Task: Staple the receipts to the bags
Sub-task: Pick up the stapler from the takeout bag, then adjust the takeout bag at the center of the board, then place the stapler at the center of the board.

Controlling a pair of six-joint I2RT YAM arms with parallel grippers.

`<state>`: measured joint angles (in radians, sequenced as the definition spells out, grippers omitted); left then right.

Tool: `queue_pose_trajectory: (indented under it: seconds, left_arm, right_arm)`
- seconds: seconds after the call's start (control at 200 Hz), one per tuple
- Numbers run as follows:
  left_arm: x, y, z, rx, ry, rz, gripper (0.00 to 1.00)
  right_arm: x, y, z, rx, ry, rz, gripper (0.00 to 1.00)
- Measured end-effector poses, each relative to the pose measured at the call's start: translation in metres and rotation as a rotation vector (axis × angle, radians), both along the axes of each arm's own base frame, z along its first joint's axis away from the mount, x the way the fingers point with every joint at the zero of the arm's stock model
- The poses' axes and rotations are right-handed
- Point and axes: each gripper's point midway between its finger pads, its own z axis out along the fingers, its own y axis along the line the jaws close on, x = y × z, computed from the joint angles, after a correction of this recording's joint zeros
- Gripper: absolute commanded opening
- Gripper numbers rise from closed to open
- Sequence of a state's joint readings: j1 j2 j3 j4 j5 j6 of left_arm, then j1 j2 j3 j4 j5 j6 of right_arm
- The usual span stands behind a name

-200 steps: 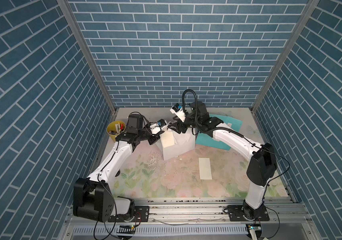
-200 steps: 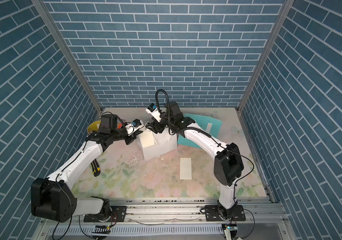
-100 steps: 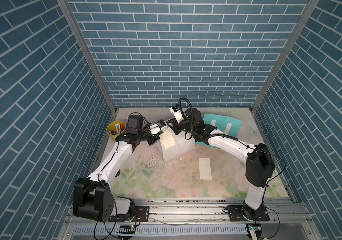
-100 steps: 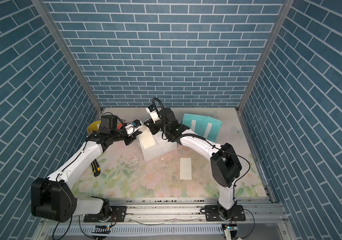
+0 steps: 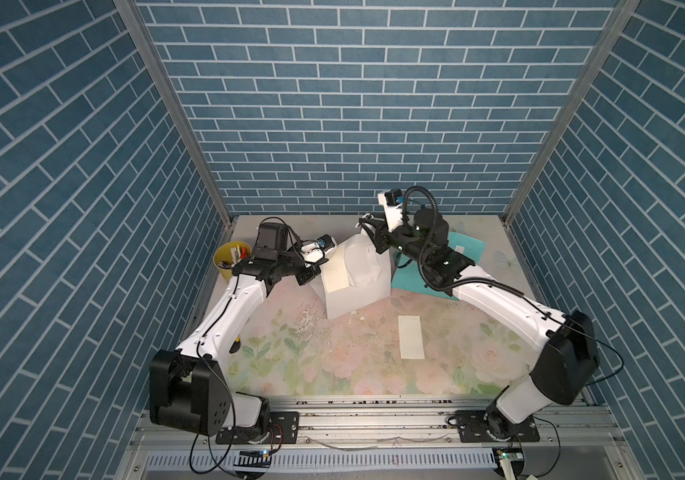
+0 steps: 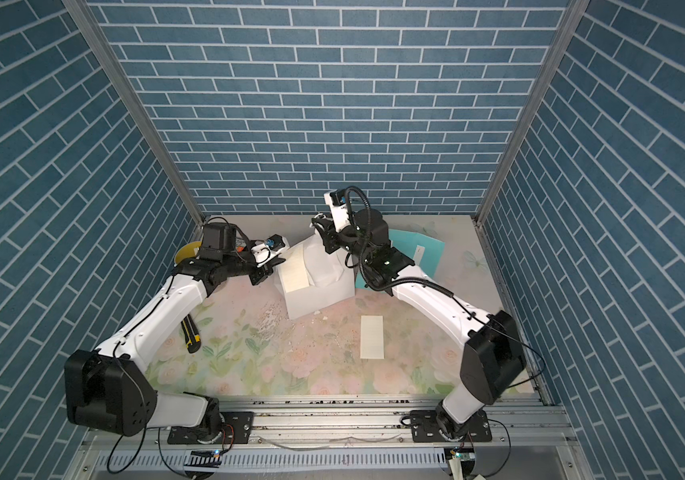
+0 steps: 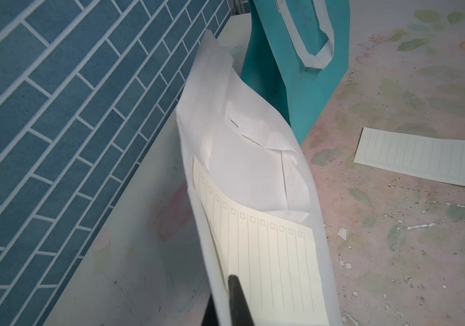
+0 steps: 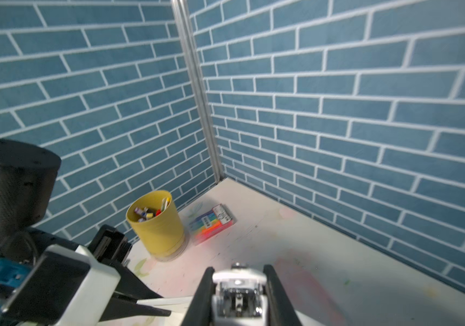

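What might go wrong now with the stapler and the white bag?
1. The left gripper has its jaws shut on just one end of the cream lined paper receipt and the floppy white paper bag, so the slip may slide.
2. The white and silver stapler in the right gripper sits by the bag's top edge, apart from the receipt; it might staple bag only.

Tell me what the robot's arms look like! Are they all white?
Not all white! The left arm and right arm have smooth white tube-shaped links with chunky black joints. Thin black cables trail from their bases, and a ribbed black hose loops over the right one. The gripper fingers are black and pointed.
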<state>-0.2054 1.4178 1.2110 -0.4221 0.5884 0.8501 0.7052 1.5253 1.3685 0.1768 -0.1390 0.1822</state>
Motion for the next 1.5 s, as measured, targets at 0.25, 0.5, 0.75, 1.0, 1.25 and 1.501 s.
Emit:
queue_pose_trajectory:
  seconds: [0.25,0.5,0.75,1.0,1.25,1.501]
  left_arm:
    - [0.026,0.014,0.006,0.149,-0.016,-0.013,0.01]
    - [0.051,0.043,-0.007,0.221,-0.012,0.053,0.08]
    - [0.065,0.051,0.001,0.146,0.003,0.162,0.33]
    - [0.078,0.044,0.03,-0.084,0.027,0.3,0.52]
    - [0.056,0.041,0.079,-0.342,0.005,0.403,0.82]
    - [-0.002,0.008,0.087,-0.42,0.058,0.352,0.82]
  right_arm:
    - [-0.034,-0.102,-0.048,-0.228,0.253,-0.241,0.0]
    - [-0.119,-0.208,-0.209,-0.557,0.862,-0.447,0.0]
    - [-0.17,-0.262,-0.269,-0.561,1.29,-0.577,0.0]
    - [-0.173,-0.264,-0.303,-0.549,1.518,-0.565,0.0]
    - [-0.169,-0.274,-0.321,-0.547,1.601,-0.583,0.15]
    - [-0.166,-0.282,-0.336,-0.557,1.634,-0.592,0.31]
